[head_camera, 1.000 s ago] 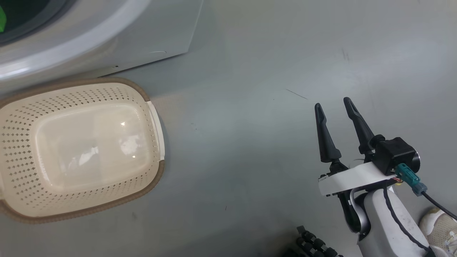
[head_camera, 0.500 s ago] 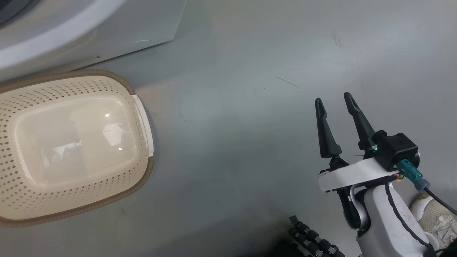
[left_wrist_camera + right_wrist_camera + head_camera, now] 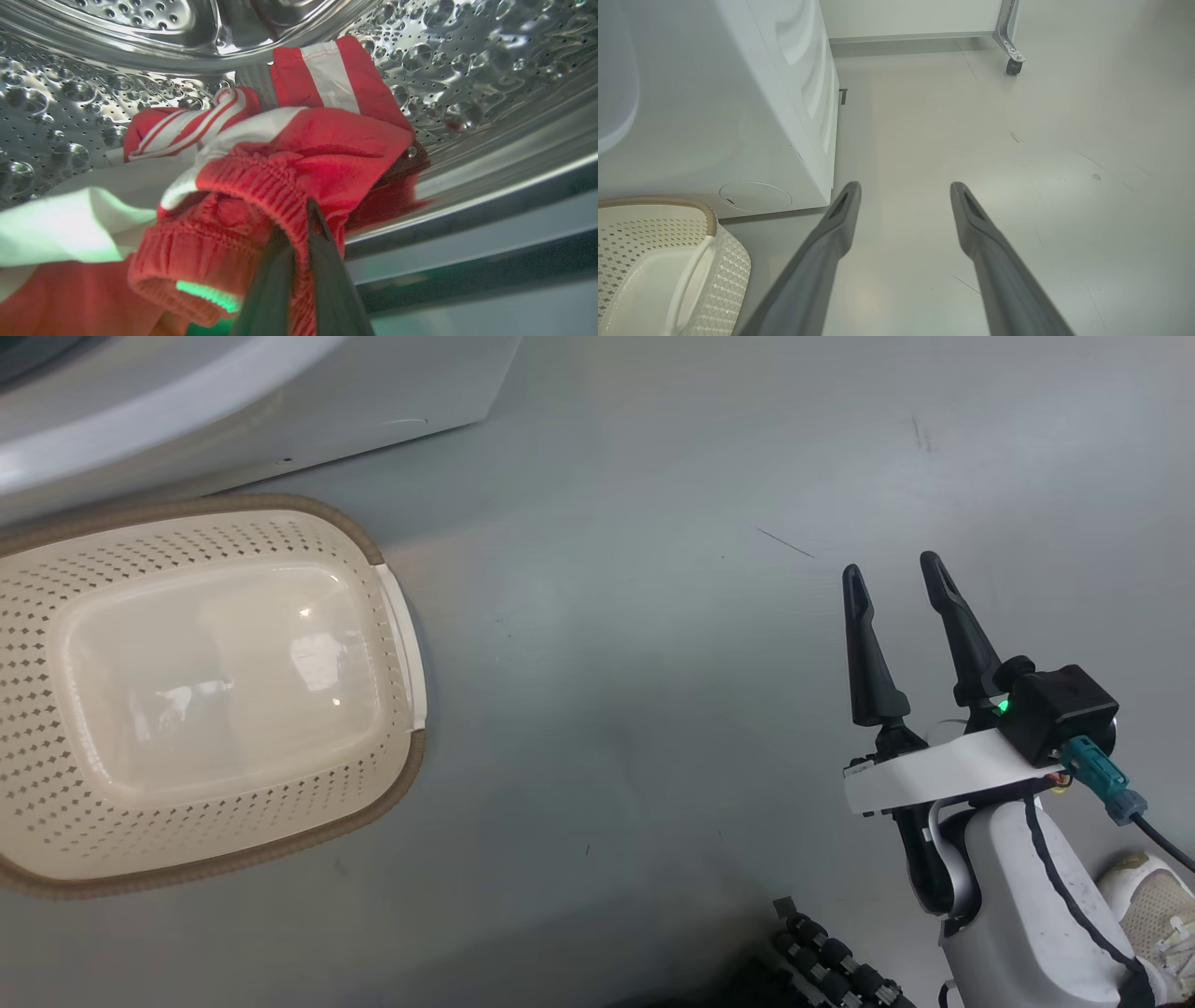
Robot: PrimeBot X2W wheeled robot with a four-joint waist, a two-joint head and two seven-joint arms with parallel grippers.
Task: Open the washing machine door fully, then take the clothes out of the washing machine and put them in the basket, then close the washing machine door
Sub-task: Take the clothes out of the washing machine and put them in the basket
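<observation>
Inside the perforated steel drum [image 3: 467, 70] of the washing machine [image 3: 233, 420], red clothes [image 3: 299, 154] with white stripes lie in a bundle. My left gripper [image 3: 299, 221] is shut on a ribbed red cuff of the clothes, its fingertips buried in the fabric. The cream basket [image 3: 210, 686] with a brown rim stands on the floor before the washing machine, with nothing in it; its near corner and white handle [image 3: 686, 280] show in the right wrist view. My right gripper [image 3: 896, 579] hovers open over bare floor to the basket's right. The washing machine door is out of view.
The grey floor [image 3: 635, 663] runs between basket and right gripper. A white shoe [image 3: 1158, 905] sits at the lower right beside my arm. A castor of a wheeled frame [image 3: 1013, 65] stands far off beyond the washing machine's white side [image 3: 738, 116].
The head camera has shifted a little, so the basket and washer slide in the picture. The right gripper stays open and sits slightly higher in view.
</observation>
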